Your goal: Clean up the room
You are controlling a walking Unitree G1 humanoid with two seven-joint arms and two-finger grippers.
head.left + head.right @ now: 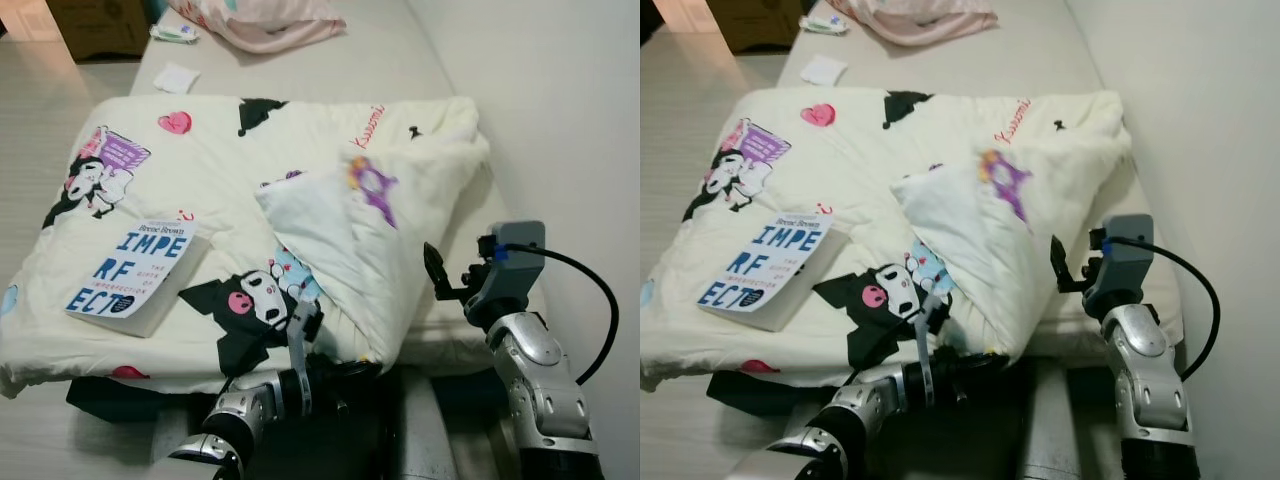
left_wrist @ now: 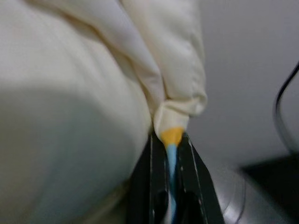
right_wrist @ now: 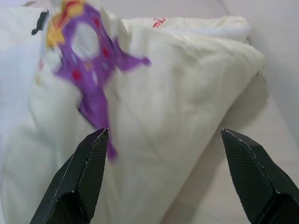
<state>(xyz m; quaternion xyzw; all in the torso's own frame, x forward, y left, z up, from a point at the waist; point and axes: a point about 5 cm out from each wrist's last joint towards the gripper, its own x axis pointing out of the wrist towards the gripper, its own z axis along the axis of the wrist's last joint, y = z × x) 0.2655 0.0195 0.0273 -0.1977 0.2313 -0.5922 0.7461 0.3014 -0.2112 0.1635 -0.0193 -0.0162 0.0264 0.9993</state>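
Left gripper point(image 2: 170, 154) low, jaws pinching quilt point(image 1: 300, 160) edge; right gripper point(image 3: 168, 177) raised, jaws spread.

Book point(image 1: 138, 273) cover, lying on the cream quilt point(image 1: 300, 150): large blue capitals broken over three lines, "IMPE", "RF", "ECT". A small author line above the title and small lines beside it are too small to read. Quilt, near its far edge: red cursive word point(image 1: 368, 126) beginning "Kuromi"; the remaining letters are not legible
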